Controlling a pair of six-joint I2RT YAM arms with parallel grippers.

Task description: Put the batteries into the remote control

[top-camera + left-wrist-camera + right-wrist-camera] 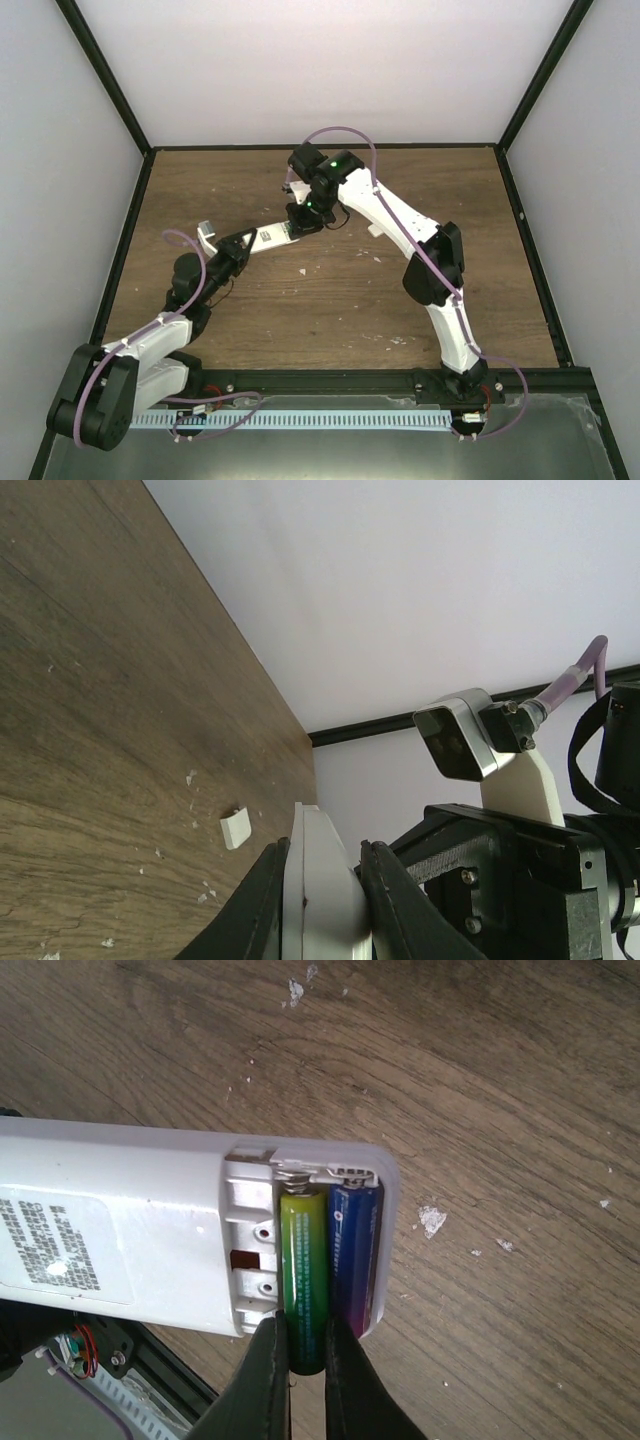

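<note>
left gripper (322, 868): nearest the arm bases. Jaws clamped tight on the remote control (110, 1220), one black finger on each flat face at its plain end.
remote, where: hanging between the two grippers over the middle of the wooden table (500, 1070), a bit left of centre in the top view.
remote, axis: long axis runs from the left gripper up and to the right toward the right gripper. The back faces the right wrist cam, printed label (60, 1245) showing. The open battery bay is at the far end.
right gripper (305, 1345): jaws narrow, close by the near tip of the green battery (303, 1260), right at the remote's long edge.
green battery: lies crosswise to the remote's length. Its far end is up by the spring contacts, and its near end pokes out past the edge, at the fingertips.
purple battery (353, 1250): touching the green one and parallel to it, on the side toward the remote's end wall. It looks seated and clear of the fingers.
small white piece (235, 830): flat on the wood beyond the remote, well apart from both grippers.
</note>
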